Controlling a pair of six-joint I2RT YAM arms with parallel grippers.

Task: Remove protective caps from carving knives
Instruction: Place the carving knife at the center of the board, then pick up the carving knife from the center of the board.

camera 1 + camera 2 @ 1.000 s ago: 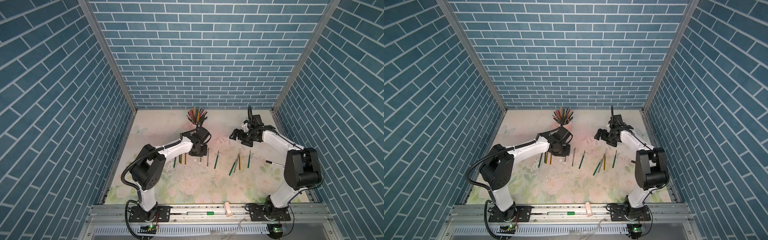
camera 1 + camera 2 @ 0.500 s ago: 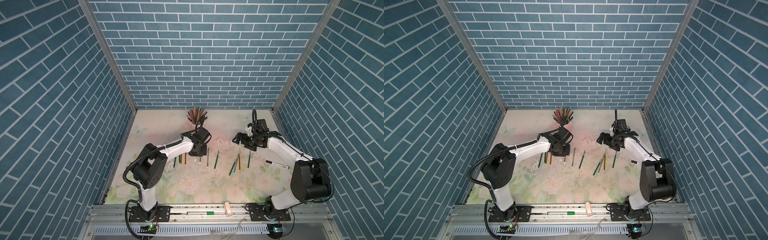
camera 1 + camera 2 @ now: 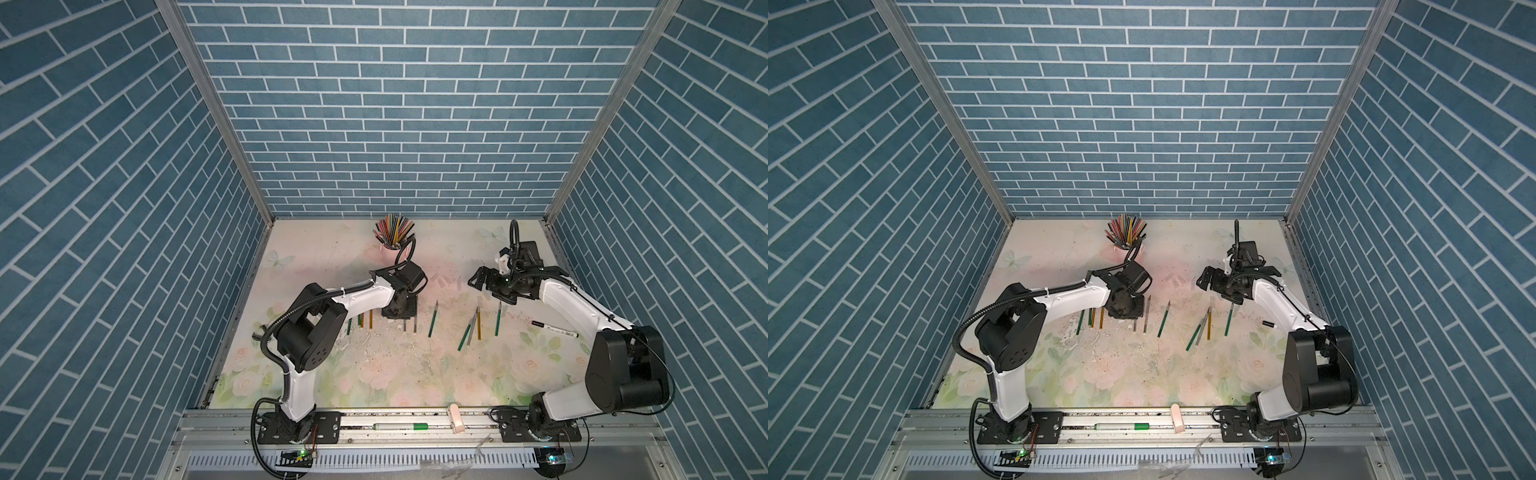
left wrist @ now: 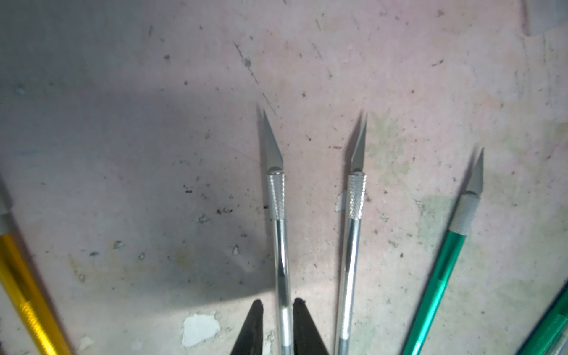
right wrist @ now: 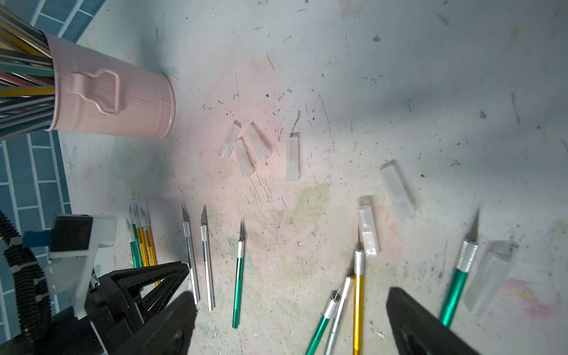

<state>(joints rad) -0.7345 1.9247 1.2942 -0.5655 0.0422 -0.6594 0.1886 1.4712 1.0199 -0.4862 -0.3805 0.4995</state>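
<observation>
Several carving knives lie bare-bladed in a row across the mat, among them a silver knife (image 4: 281, 246) (image 5: 190, 258). My left gripper (image 4: 278, 304) (image 3: 402, 316) stands low over its handle. The jaws straddle the handle slightly open, with a gap on one side. Another silver knife (image 4: 353, 246) and a green knife (image 4: 445, 270) lie beside it. Several loose protective caps (image 5: 246, 150) lie beyond the blades, one cap (image 5: 368, 229) by a gold knife (image 5: 358, 292). My right gripper (image 5: 290, 295) (image 3: 478, 282) hovers wide open above the mat, holding nothing.
A pink cup (image 3: 390, 251) (image 5: 116, 101) full of coloured pencils stands at the back behind my left wrist. A white marker (image 3: 555, 328) lies at the right. A green marker (image 3: 401, 426) and a pale block (image 3: 456, 417) rest on the front rail.
My right arm's elbow has swung out to the right and down toward the front, while its gripper shifted slightly right. The left arm has shifted slightly right and toward the front.
</observation>
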